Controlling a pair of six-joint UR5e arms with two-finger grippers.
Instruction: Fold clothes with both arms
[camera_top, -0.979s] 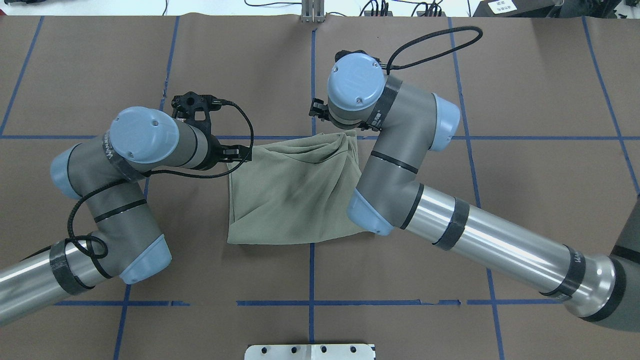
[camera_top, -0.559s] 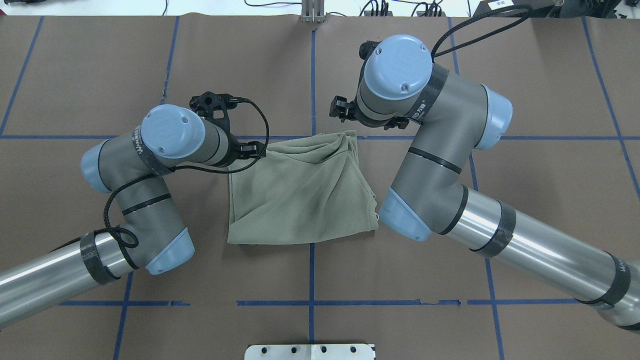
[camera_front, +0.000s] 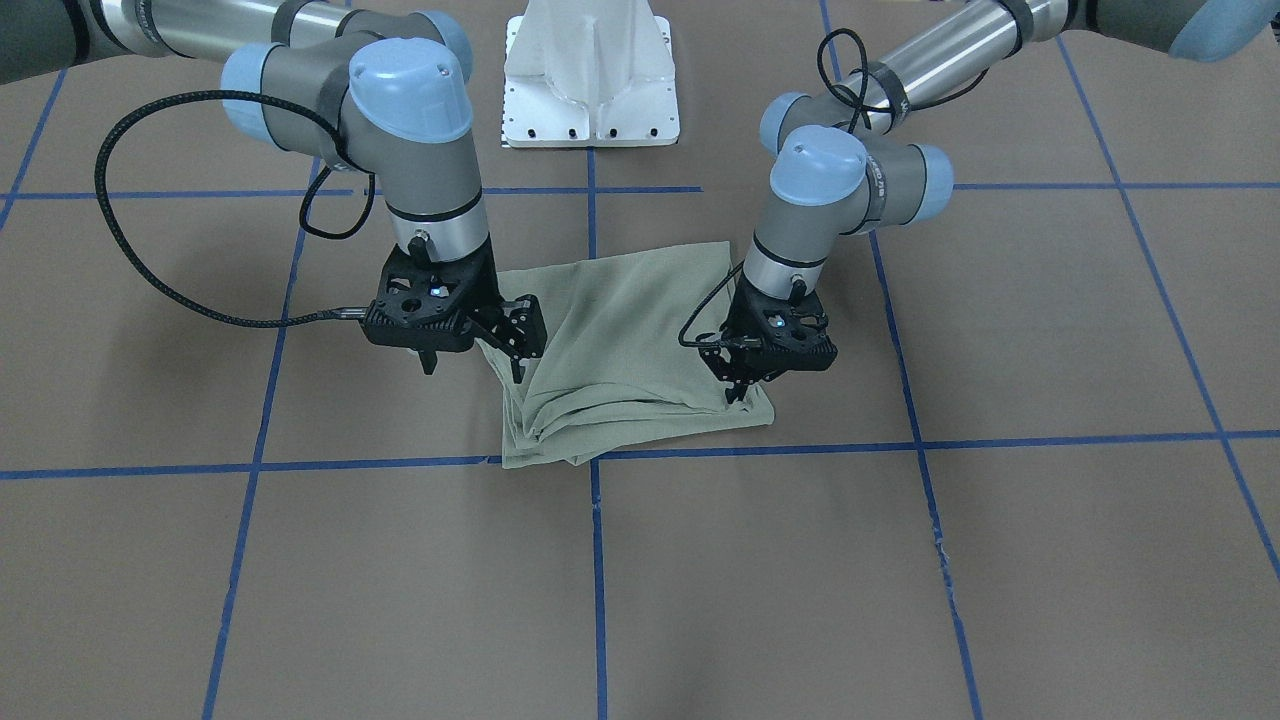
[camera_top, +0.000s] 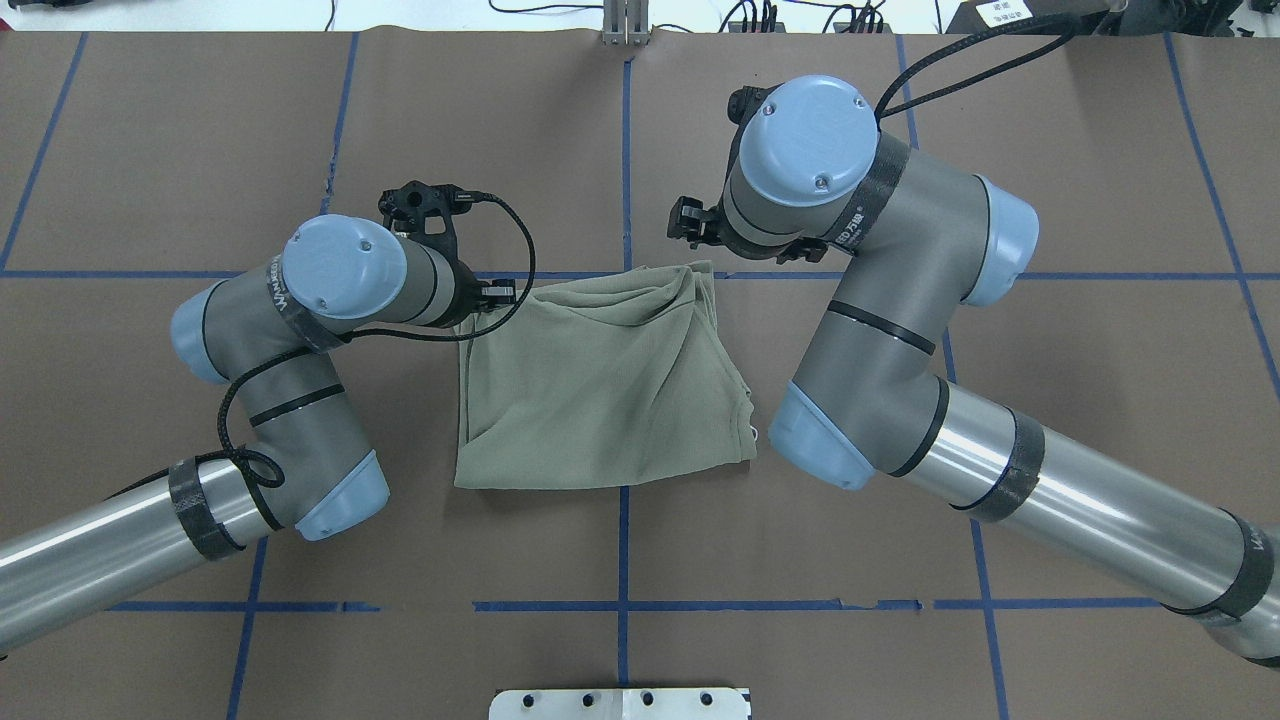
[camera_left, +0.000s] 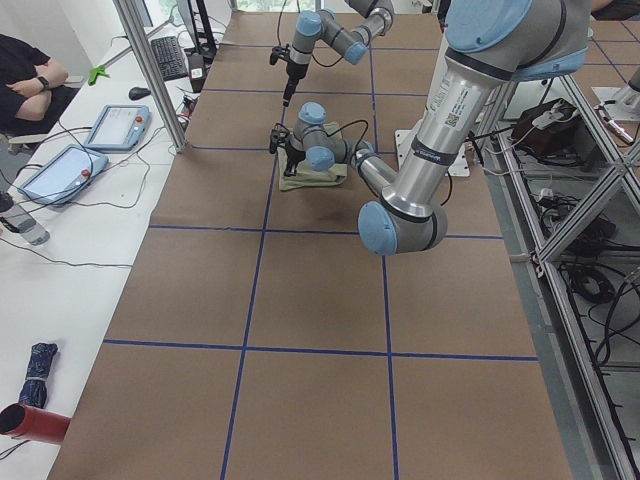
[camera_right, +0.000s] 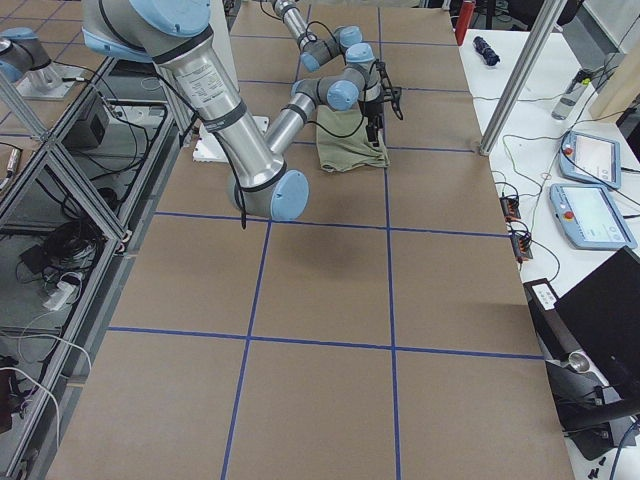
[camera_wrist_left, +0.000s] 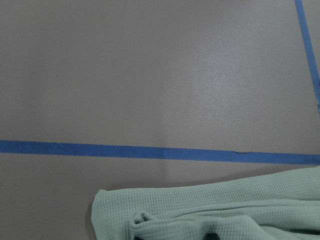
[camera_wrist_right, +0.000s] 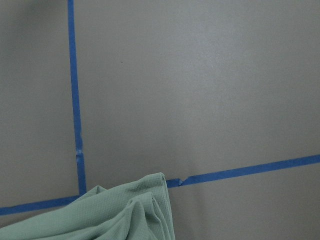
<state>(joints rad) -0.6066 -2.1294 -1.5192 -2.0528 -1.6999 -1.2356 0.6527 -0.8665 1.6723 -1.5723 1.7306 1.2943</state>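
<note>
Brown paper-like covering spreads over the whole table, and we see blue tape lines ruling it into large squares. Near the middle lies the olive-green shirt, folded into a rough rectangle astride the central tape line. Its far edge reaches the cross line and is bunched into pleats toward the robot's right. The right gripper hangs near that pleated corner with its jaws apart. The left gripper hangs over the other far corner, and its jaws are nearly together. Both wrist views show only a cloth edge, covering and tape. The white pedestal base stands at the robot's edge of the table. Along the opposite side runs a white bench with a control tablet, cables and a keyboard, where a person in black sits.
</note>
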